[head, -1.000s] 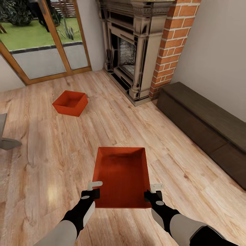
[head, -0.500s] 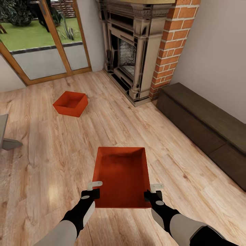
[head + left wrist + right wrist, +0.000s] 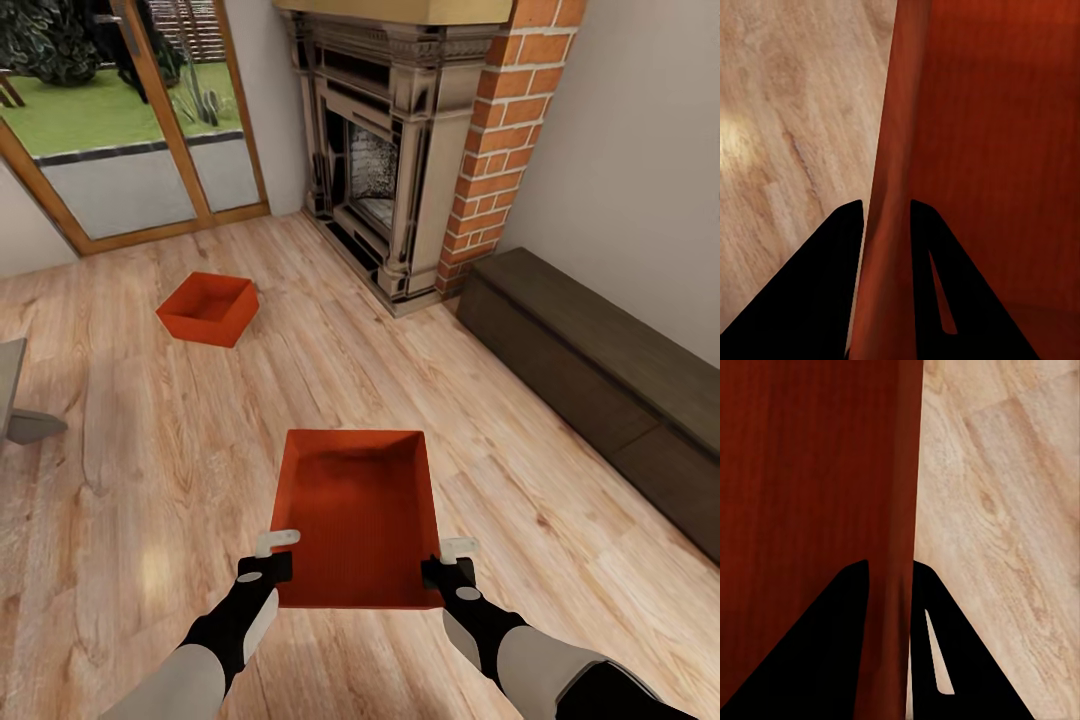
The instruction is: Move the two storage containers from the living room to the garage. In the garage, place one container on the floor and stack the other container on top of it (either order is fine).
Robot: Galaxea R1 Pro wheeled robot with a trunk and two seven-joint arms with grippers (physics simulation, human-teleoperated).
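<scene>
Standing in the living room, I am watching the robot holding one orange-red storage container in front of its trunk, above the light wood plank floor.

On the left, the left hand is pinching the thin left wall of the held container, one dark finger outside and one inside. The second container is sitting on the floor well ahead and to the left, near the glass doors. On the right, the right hand is pinching the opposite wall the same way, its fingers straddling the rim.

The step in hand appears to be carrying this bin out toward the garage. To do it well, I judge both hands should be keeping level and at a steady spacing, since the walls look thin and likely to flex or slip if the arms drift apart.

The bin is an open-top rectangle, plain and smooth, with a faintly ribbed bottom. The floor is warm, grained planking. Ahead, a carved stone-like fireplace is standing beside a red brick column, and a long, low, dark matte bench is running along the right wall.
</scene>
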